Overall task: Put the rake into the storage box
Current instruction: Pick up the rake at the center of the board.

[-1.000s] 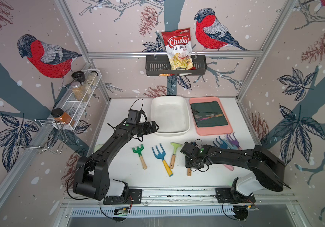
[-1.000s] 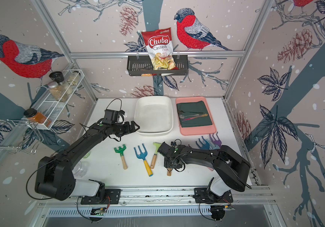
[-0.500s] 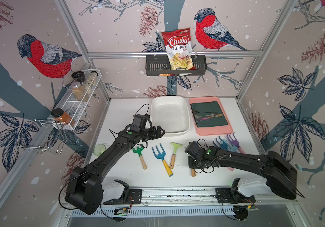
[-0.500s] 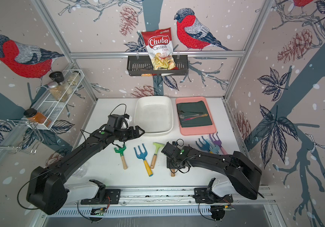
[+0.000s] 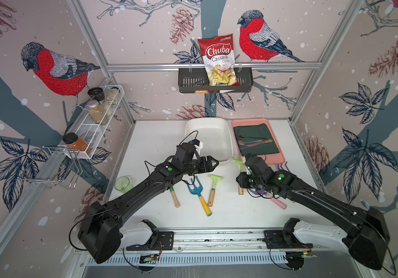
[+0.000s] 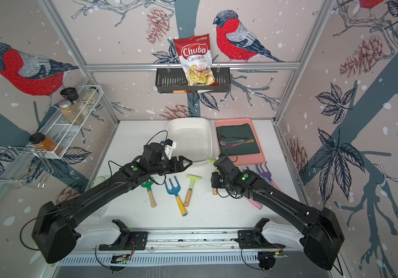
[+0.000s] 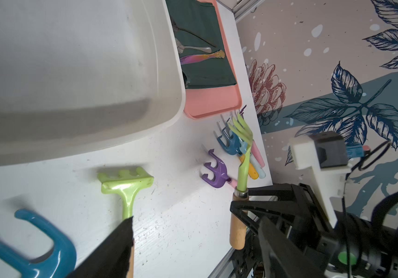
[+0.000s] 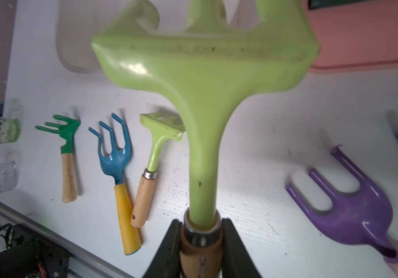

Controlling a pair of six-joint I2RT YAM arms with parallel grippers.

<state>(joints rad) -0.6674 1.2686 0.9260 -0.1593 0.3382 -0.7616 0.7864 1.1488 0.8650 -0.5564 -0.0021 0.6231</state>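
My right gripper (image 8: 201, 245) is shut on the wooden handle of the rake (image 8: 205, 72), a light green head with curved tines. In both top views the rake (image 5: 237, 161) (image 6: 212, 160) hangs off the table in that gripper (image 5: 241, 181) (image 6: 215, 180). Its head points at the near right corner of the storage box (image 5: 213, 139) (image 6: 189, 139), a shallow white tub with nothing in it. My left gripper (image 5: 213, 163) (image 6: 188, 163) hovers open at the tub's near rim, holding nothing. The left wrist view shows the rake (image 7: 243, 144) upright beside the tub (image 7: 60, 60).
On the table lie a dark green hand rake (image 5: 176, 199), a blue fork with a yellow handle (image 5: 194, 187) and a light green scraper (image 5: 215, 179). Purple and blue tools (image 7: 215, 172) lie under my right arm. A pink tray (image 5: 275, 157) flanks the tub; a green cup (image 5: 122, 184) stands left.
My right gripper closed on the rake's handle, lifted it off the table and carried it toward the tub. My left arm swung right along the tub's near rim, its jaws narrowing a little.
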